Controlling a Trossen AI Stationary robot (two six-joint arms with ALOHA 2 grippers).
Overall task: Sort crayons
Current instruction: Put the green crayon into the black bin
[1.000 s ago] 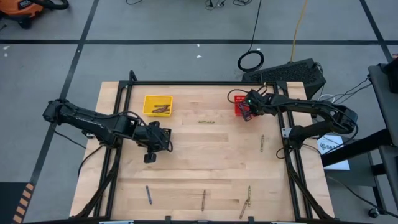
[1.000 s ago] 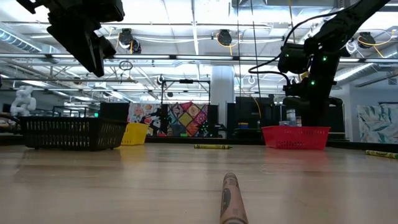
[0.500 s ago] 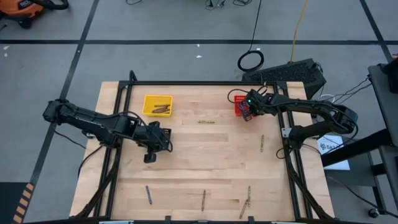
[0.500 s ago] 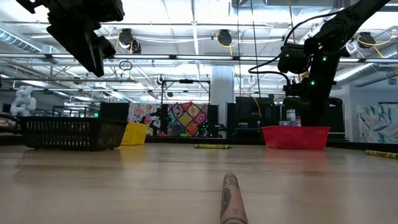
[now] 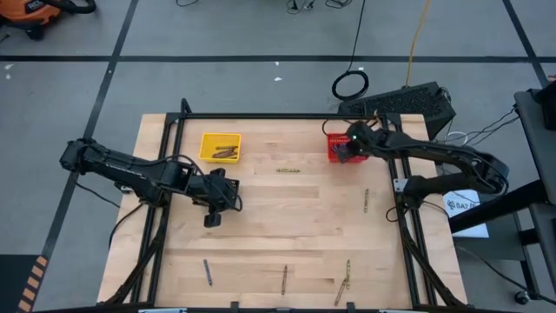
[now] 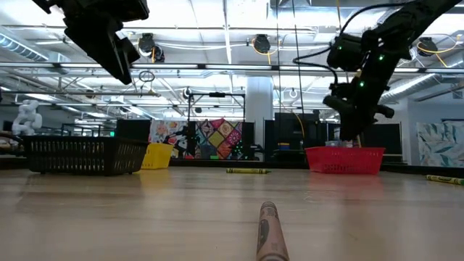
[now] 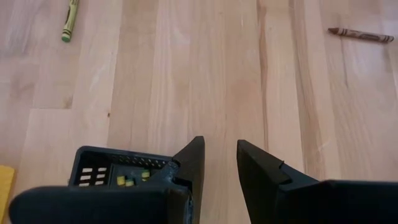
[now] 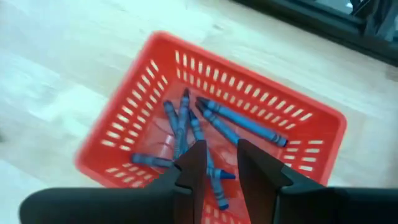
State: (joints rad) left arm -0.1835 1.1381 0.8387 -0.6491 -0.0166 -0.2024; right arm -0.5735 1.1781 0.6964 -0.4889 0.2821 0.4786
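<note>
Loose crayons (image 5: 283, 278) lie along the tabletop's near edge. Left gripper (image 5: 211, 219) hangs above the black basket (image 7: 115, 173) left of centre, fingers slightly parted, empty. Right gripper (image 8: 216, 163) hovers over the red basket (image 8: 127, 111) at the far edge — narrow gap, nothing gripped — blue crayons (image 8: 239, 122) inside.

The middle of the table (image 5: 295, 217) lies bare, an open stretch between the two arms. The left gripper (image 5: 211, 219) hangs over the left-centre, blocking the black basket (image 7: 112, 171) beneath it. The right gripper (image 5: 342, 155) sits over the red basket (image 8: 205, 134), fingers narrowly parted, closing off that corner. The yellow basket (image 5: 221, 147) stands unobstructed. Loose crayons (image 5: 284, 279) dot the near edge, and one (image 5: 366, 201) lies near the right rail.
</note>
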